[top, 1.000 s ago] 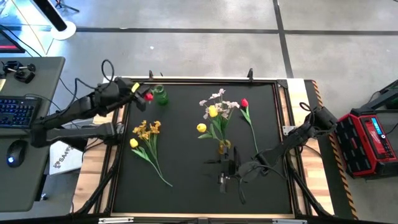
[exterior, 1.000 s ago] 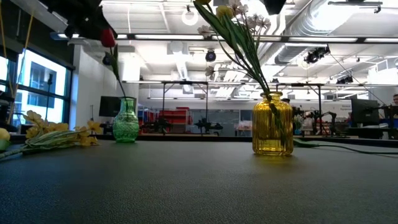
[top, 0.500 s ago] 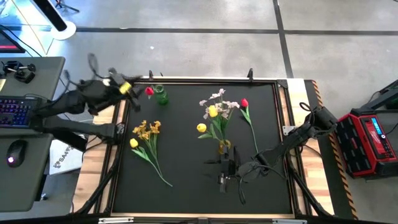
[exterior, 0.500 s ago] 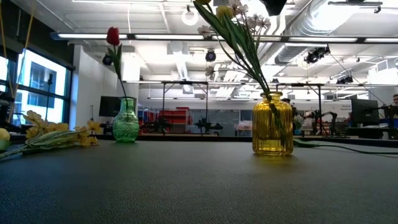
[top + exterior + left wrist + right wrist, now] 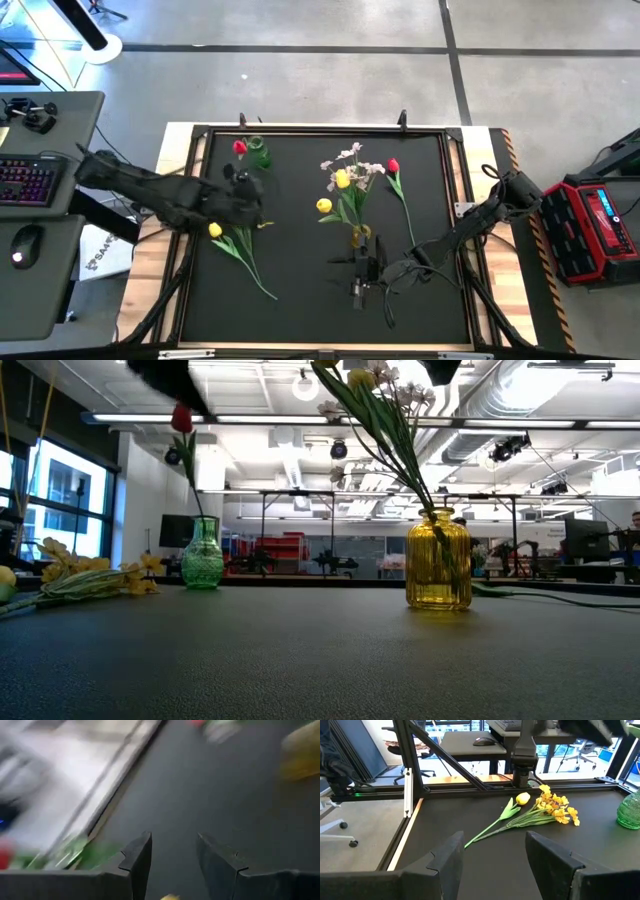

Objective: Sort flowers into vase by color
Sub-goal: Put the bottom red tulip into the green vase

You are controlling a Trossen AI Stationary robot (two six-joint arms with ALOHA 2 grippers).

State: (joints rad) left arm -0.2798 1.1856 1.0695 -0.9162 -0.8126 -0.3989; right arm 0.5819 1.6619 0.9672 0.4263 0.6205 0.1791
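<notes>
Hovering with fingers apart over the orange-yellow small-bloom sprig [image 5: 238, 208] and yellow tulip [image 5: 215, 230], the left gripper [image 5: 244, 190] risks pinching both stems together; right gripper [image 5: 362, 272] waits, fingers apart.

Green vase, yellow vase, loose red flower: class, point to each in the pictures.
green vase [image 5: 202, 560], low view, on its glass belly
yellow vase [image 5: 438, 560], low view, on its ribbed body
loose red flower [image 5: 393, 165], high view, on its bloom
</notes>
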